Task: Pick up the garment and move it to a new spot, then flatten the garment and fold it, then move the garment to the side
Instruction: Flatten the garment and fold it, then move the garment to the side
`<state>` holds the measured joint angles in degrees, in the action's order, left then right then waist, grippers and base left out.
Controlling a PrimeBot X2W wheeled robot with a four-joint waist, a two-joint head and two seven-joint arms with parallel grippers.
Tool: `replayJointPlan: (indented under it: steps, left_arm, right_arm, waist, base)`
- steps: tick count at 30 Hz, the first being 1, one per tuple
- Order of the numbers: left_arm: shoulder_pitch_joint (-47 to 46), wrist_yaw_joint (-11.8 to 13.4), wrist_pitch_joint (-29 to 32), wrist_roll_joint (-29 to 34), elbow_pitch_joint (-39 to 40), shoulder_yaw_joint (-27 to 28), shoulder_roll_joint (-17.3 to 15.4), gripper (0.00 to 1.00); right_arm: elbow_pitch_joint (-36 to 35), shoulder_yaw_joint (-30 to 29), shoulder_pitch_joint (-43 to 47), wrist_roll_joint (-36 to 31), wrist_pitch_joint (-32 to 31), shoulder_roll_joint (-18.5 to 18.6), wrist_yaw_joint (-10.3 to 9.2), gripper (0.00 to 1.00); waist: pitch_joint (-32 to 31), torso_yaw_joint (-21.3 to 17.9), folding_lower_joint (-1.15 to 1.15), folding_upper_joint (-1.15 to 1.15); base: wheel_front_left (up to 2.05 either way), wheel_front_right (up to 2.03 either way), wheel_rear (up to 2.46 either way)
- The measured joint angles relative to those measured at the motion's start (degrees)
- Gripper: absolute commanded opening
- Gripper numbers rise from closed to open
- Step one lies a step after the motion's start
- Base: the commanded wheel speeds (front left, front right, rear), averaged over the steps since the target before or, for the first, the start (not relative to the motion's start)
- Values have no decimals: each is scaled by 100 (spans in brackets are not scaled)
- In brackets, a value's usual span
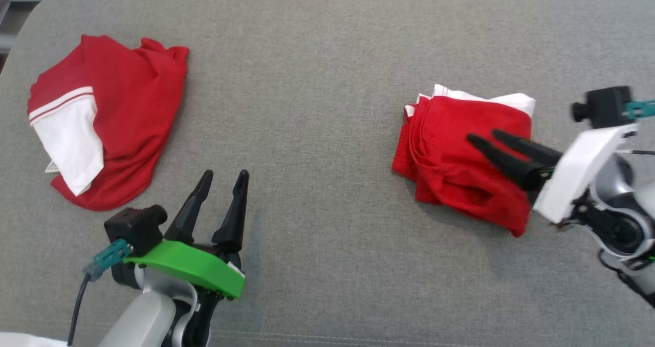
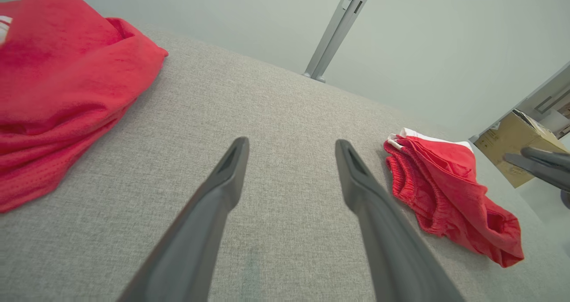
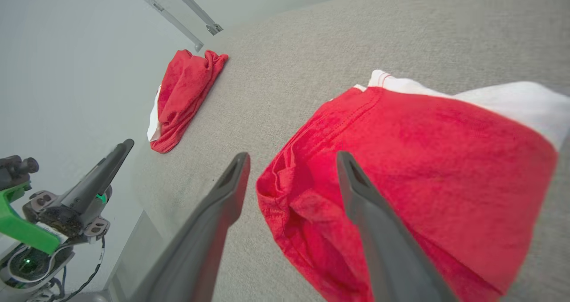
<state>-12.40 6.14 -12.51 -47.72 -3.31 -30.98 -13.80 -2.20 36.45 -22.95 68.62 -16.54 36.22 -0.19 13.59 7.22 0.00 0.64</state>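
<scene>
Head view looks down on a wide grey fabric surface (image 1: pixel 317 70). On its right part lies the folded red garment (image 1: pixel 450 173), a compact bundle with a white layer showing along its far edge and a gathered waistband at its left side. The right gripper (image 1: pixel 482 135) comes in from the right edge, and its two dark fingers point to the left over the middle of this garment. In the right wrist view these fingers stand wide apart with nothing gripped between them, and the left edge of the red cloth lies below the gap. Whether the fingertips touch the cloth or are just above it, I cannot tell.

The left gripper (image 1: pixel 225 174) is at the lower left of the head view, over bare grey fabric, well apart from both garments. Its fingers are also spread wide and hold nothing, which the left wrist view shows clearly. A green plate (image 1: pixel 189 265) sits at the base of its fingers, with a small black camera (image 1: pixel 135 224) beside it.

At the far left of the surface lies a second garment (image 1: pixel 128 122), red with a white panel and thin stripes, loose and wrinkled. The two garments are well apart. In the left wrist view a cardboard box (image 2: pixel 512 146) stands beyond the edge of the surface, behind the folded garment.
</scene>
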Motion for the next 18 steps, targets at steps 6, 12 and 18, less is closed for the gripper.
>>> replayJointPlan:
  steps: [6,12,18]
  left_arm:
    - [79,0,-23,57,53,86,-81,100]
    - [69,0,-23,227,205,-65,-65,100]
    - [59,0,-14,272,216,-120,-63,100]
  right_arm:
    - [344,-768,587,225,410,565,-521,100]
    - [829,-1017,1141,597,634,489,-602,100]
    - [1122,-1116,1223,973,764,24,-597,100]
  waist:
    - [-117,-199,0,0]
    - [-44,-209,0,0]
    - [98,-52,0,0]
  base:
    - [0,0,0]
    - [0,0,0]
    - [0,0,0]
